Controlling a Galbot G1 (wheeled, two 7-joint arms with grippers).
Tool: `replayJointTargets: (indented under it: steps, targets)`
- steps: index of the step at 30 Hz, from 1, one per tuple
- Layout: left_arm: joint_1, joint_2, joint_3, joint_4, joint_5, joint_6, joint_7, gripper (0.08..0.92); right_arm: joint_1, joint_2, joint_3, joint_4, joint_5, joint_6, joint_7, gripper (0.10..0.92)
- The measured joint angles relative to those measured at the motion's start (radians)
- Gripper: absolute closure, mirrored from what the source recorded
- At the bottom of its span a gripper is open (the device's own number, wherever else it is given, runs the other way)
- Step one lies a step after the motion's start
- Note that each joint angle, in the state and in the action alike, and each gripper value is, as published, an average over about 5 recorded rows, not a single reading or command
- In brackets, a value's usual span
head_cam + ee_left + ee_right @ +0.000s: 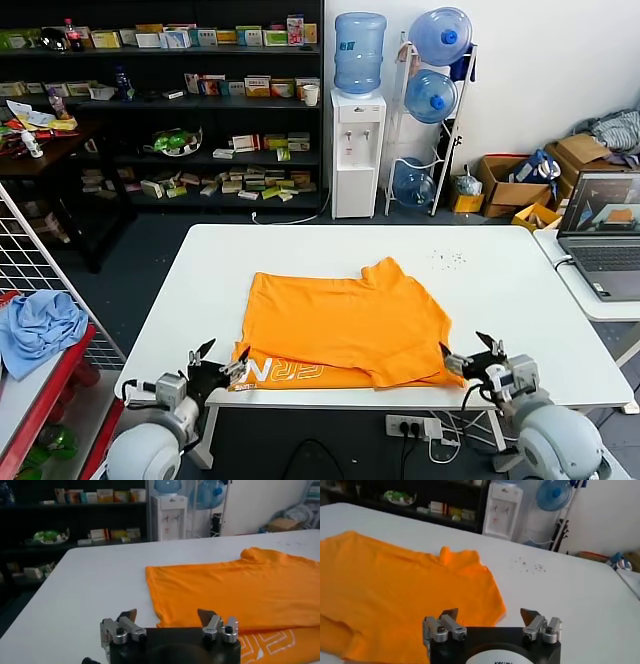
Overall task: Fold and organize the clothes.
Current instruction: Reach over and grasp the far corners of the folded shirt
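A: Shirt (345, 325) lies near the front edge of the table (500, 290); orange, partly folded, the upper layer doubled over a lower strip with white lettering showing along the near hem; collar nub points away, toward the far side.

B: Long axis?

A: As it lies now, left to right across the table; the near hem runs parallel to the table's front edge; that hem is the line both arms face.

B: Where do the grippers stand?

A: Left gripper (215, 365) sits just off the shirt's near-left corner, by the lettering; right gripper (475, 362) sits just off the near-right corner; each is about level with the hem, shirt between them and slightly ahead.

B: Jaws?

A: Both wide, nothing between them; left wrist view shows the left fingers (126, 616) spread with the fold's edge just ahead; right wrist view shows the right fingers (449, 615) spread, cloth ahead and to one side.

B: Which arm is nearer?

A: Hard to split; both corners look about equally close; the left seems a touch nearer to cloth, its tips almost at the lettered strip; cannot tell whether it touches.

B: So the next move?

A: My guess: each gripper moves open to the shirt's far edge, leaving the near corners where they lie; the symmetry suits a two-arm fold.
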Motion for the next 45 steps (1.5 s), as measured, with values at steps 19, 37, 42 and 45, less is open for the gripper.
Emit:
replayJointTargets:
  steps: [19,37,42,45]
  targets:
    - [-0.499,-0.13,0.172,0.462,-0.031,0.01,0.008,0.177,0.549,0.155,-0.201,-0.54,0.007,-0.002,-0.128,0.203]
    - [-0.711,-0.27,0.212,0.766,-0.015,0.007,0.02,0.177,0.72,0.284,-0.249,-0.848,-0.074,0.006,-0.233,0.228]
    - [-0.73,-0.296,0.221,0.808,-0.01,0.012,0.029,0.177,0.736,0.298,-0.257,-0.877,-0.084,0.006,-0.238,0.363]
    - [-0.735,-0.303,0.225,0.826,-0.002,0.017,0.034,0.189,0.739,0.3,-0.262,-0.886,-0.085,0.003,-0.239,0.45]
